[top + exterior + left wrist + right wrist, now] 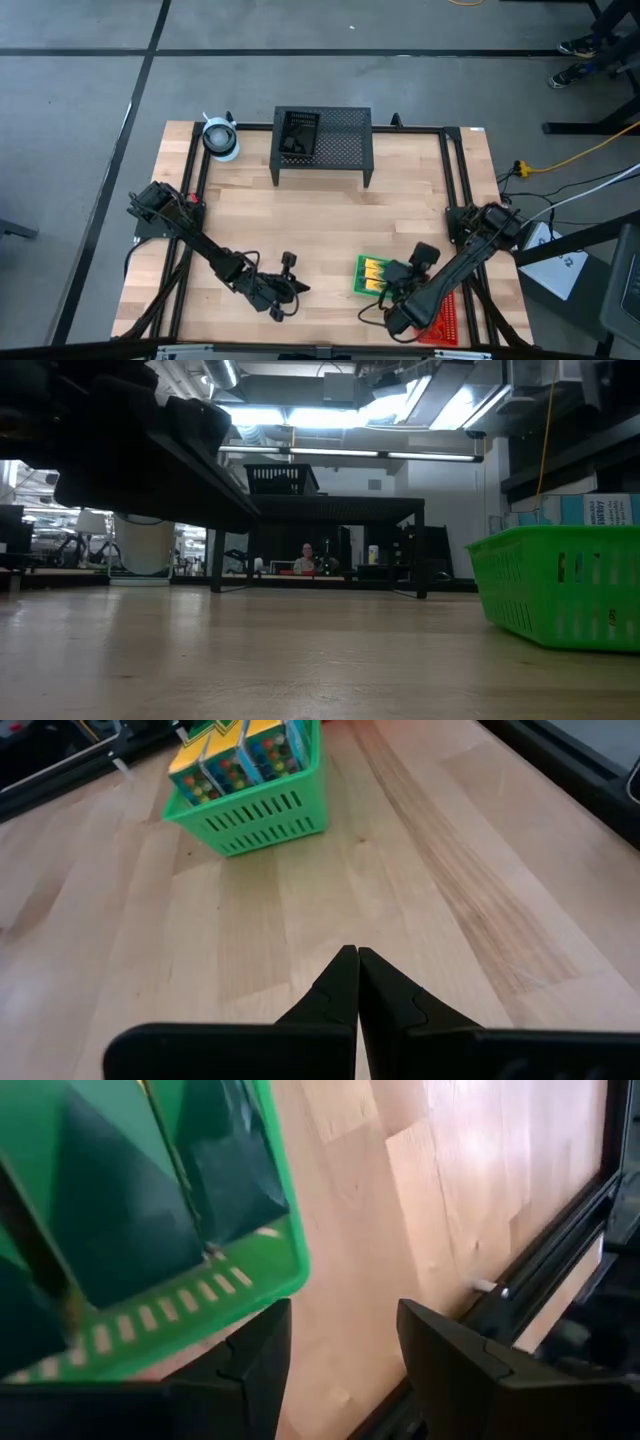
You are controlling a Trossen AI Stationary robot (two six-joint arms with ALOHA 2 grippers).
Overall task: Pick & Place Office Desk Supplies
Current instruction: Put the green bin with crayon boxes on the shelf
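The right arm covers part of the red tray at the high view's lower edge. The black tray's contents are too small to identify.

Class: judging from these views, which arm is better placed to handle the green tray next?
Probably the right: the right gripper is open beside the green tray. The left gripper is shut, apart.

a pale wooden table carries a green tray just beside the right gripper's fingers, a red tray, a black mesh stand and a whitish tub.
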